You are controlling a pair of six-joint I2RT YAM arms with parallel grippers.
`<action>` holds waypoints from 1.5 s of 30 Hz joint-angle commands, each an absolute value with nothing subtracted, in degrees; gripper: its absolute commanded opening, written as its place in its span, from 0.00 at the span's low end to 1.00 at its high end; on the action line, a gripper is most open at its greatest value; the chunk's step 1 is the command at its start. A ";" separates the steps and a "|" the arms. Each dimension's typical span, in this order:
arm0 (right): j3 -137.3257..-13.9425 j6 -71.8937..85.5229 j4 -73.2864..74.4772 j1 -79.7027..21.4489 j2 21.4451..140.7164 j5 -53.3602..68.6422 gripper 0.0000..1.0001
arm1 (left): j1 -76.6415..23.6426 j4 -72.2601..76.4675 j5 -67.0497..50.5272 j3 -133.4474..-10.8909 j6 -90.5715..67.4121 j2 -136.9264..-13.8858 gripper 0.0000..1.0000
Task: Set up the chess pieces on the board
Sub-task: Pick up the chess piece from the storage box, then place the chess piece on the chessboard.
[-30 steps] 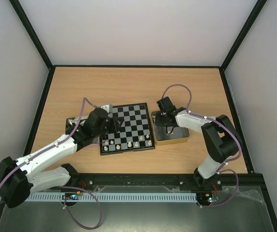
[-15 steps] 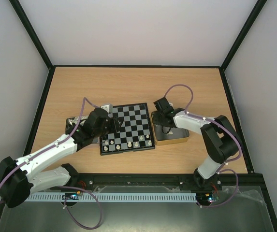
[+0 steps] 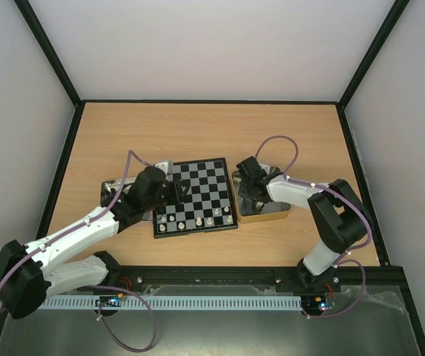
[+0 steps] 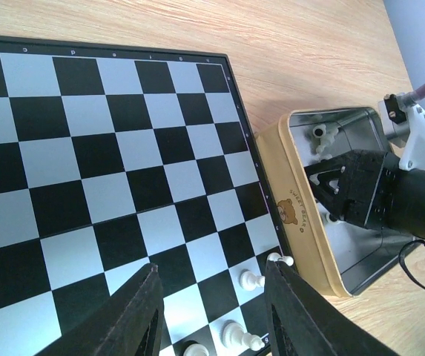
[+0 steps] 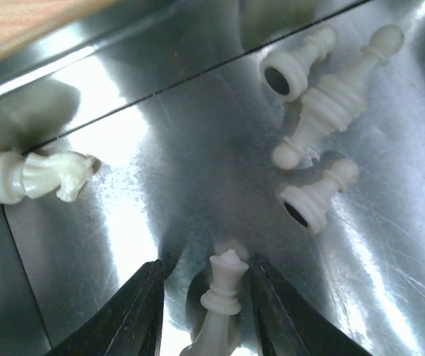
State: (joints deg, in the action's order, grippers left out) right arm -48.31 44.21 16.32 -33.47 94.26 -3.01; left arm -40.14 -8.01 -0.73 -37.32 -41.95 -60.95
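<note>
Wooden counter (image 3: 197, 126) carries the board (image 3: 211, 185), which sits centre-left. A gold-walled metal tin (image 3: 260, 217) lies just beside the board's right edge.

We see the left end effector (image 4: 212, 271) over the board's left side, about midway between front and back, fingers spread wide and holding nothing.

The right end effector (image 5: 206, 271) is down inside the tin with its fingers apart. They straddle one cream piece (image 5: 223, 285), and we see a gap on its left side, so it is not clamped.

As for the chess pieces, some white ones (image 3: 197, 220) stand in the board's near rows, and most squares are bare. More cream pieces lie loose on the tin floor: a knight (image 5: 38, 176) on its side, a bishop (image 5: 338, 96), and two tipped pawns (image 5: 297, 63) (image 5: 317, 194).
</note>
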 commanded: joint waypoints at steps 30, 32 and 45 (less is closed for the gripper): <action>-40.65 35.35 9.92 -34.72 70.30 -1.69 0.10 | -37.71 -6.17 -10.17 -42.47 -42.96 -61.30 0.62; -39.78 32.41 7.05 -34.69 65.51 1.67 0.10 | -37.37 -5.69 -11.85 -43.87 -42.57 -60.97 0.67; -37.74 27.67 -8.93 -34.72 55.07 39.14 0.10 | -36.83 1.72 -26.14 -49.61 -44.25 -59.24 1.00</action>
